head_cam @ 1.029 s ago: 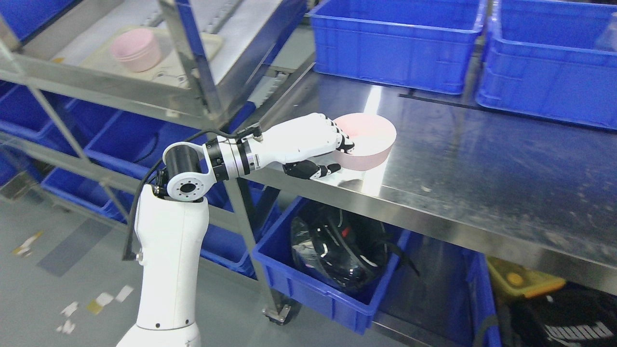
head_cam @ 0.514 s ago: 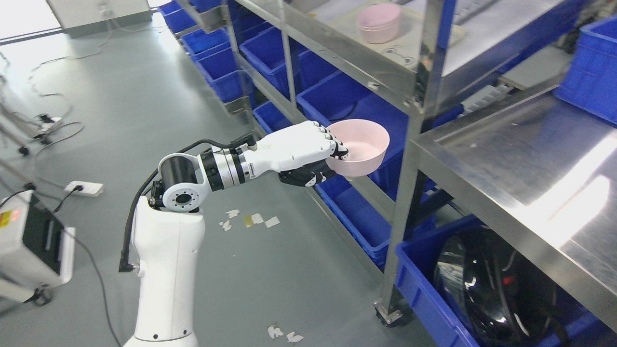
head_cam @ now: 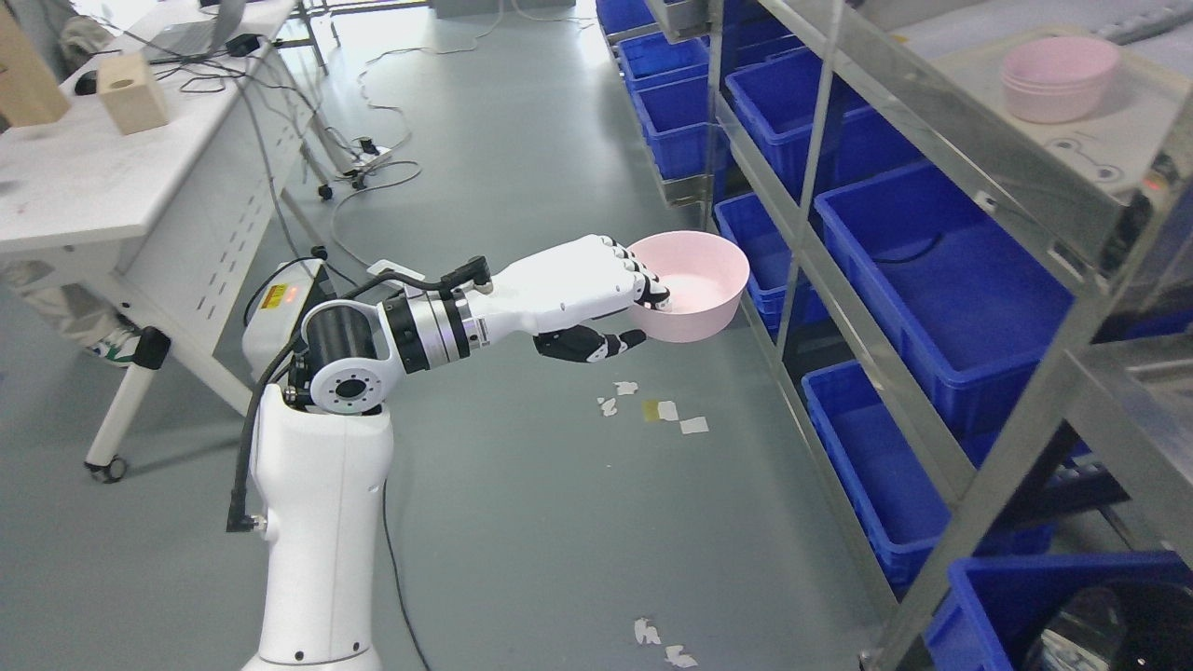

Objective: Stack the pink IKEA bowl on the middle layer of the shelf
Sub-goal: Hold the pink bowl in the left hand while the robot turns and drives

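My left hand (head_cam: 582, 298) holds the pink bowl (head_cam: 691, 285) by its near rim. My fingers (head_cam: 643, 284) hook over the edge and my thumb sits under it. The bowl is up in the air over the gray floor (head_cam: 522, 485), open side up. It is left of the metal shelf (head_cam: 941, 130). A stack of pink bowls (head_cam: 1059, 78) sits on a tray (head_cam: 1100, 154) on that shelf, far to the right. Blue bins (head_cam: 941, 280) fill the shelf below.
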Motion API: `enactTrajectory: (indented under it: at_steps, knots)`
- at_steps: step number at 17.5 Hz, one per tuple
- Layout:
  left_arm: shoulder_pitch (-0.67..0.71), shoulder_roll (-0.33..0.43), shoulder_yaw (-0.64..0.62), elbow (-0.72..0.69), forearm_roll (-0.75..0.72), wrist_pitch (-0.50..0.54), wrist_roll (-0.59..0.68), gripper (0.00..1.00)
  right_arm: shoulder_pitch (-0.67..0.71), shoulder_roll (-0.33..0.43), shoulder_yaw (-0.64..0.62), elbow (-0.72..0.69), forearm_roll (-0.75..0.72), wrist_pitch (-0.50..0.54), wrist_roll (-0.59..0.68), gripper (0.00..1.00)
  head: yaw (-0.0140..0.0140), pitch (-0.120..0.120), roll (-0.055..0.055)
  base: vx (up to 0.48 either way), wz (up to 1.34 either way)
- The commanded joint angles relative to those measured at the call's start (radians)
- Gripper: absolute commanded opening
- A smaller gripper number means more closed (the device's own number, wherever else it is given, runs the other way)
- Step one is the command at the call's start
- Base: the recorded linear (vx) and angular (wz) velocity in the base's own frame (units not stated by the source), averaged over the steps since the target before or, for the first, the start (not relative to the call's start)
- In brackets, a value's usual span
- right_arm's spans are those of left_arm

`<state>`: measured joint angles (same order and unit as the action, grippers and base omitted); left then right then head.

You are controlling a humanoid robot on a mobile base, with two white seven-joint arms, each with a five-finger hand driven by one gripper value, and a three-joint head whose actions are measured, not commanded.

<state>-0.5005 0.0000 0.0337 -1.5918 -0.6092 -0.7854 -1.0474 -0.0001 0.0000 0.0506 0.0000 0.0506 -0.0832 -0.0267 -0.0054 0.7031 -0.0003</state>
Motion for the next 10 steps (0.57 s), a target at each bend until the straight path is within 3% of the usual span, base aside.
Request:
enactTrajectory:
  at_steps: [1, 10]
  knots:
    - [0.002, 0.018, 0.005, -0.005, -0.003, 0.0, 0.012, 0.0, 0.022, -0.017, 0.0, -0.017, 0.0, 0.0, 0.001, 1.0, 0.0, 0.0, 0.0, 0.063, 0.56]
    - [0.002, 0.018, 0.009, -0.004, -0.003, 0.0, 0.015, 0.01, 0.022, -0.017, 0.0, -0.017, 0.0, 0.0, 0.001, 1.0, 0.0, 0.0, 0.0, 0.138, 0.44]
